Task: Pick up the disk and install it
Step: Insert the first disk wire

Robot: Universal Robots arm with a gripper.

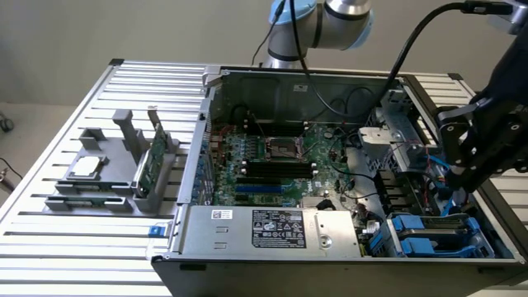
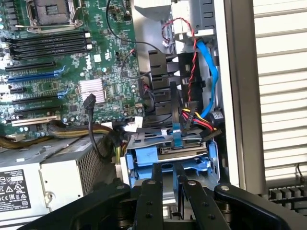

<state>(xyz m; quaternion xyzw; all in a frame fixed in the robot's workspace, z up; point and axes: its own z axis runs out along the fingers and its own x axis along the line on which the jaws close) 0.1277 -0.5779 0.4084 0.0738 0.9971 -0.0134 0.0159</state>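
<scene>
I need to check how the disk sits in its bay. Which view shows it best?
The wrist view: the disk lies close ahead of the gripper, its blue frame and grey metal plain to see. The exterior view shows it from farther off, low in the case's corner at that view's right.

Slatted metal table (image 1: 83, 241), open computer case (image 1: 272, 93), grey rack (image 1: 107, 179)

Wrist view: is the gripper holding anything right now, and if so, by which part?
Nothing appears to be held: the gripper hangs open above the disk, clear of it.
</scene>
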